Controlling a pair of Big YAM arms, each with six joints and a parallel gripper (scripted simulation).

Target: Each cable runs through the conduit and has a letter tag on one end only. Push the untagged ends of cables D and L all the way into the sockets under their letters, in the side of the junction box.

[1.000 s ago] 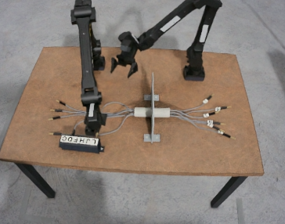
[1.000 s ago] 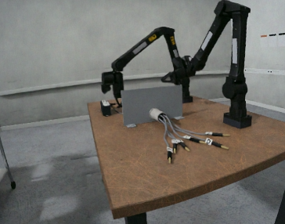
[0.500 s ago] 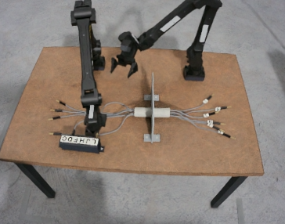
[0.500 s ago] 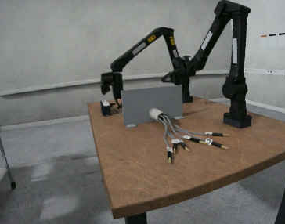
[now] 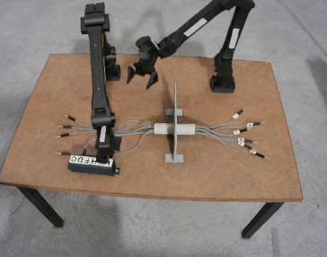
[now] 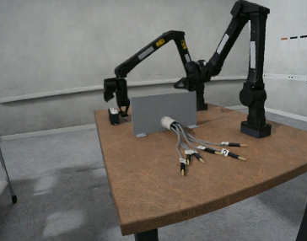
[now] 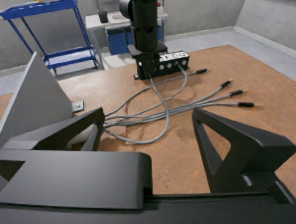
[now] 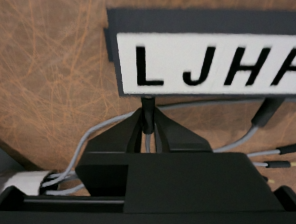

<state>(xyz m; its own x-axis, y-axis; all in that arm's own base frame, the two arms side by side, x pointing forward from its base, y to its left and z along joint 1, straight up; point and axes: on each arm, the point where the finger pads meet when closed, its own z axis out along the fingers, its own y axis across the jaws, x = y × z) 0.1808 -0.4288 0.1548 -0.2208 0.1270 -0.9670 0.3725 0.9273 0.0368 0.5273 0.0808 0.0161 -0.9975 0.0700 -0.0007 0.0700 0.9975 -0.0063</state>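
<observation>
The junction box (image 5: 92, 170) (image 6: 114, 118) (image 8: 200, 20) has a letter strip (image 8: 172, 86). My right gripper (image 8: 148, 112) is shut on a black plug (image 8: 148, 111) in front of the box's side, under letter L. The plug's brass tip is hidden at the box edge, so its depth cannot be told. Another plug (image 8: 267, 112) (image 5: 84, 153) meets the same side at a slant; its socket's letter cannot be read for sure. Several untagged plugs (image 7: 245, 104) (image 7: 202, 71) (image 5: 58, 154) lie loose. My left gripper (image 5: 140, 84) (image 7: 148, 112) is open and empty, high above the table.
The grey panel (image 5: 175, 96) (image 6: 141, 111) stands upright mid-table, with the white conduit (image 5: 186, 129) (image 6: 167, 122) through it. The tagged ends (image 5: 241, 141) (image 6: 224, 152) fan out on its far side from the box. Cables (image 7: 167, 120) cross between conduit and box.
</observation>
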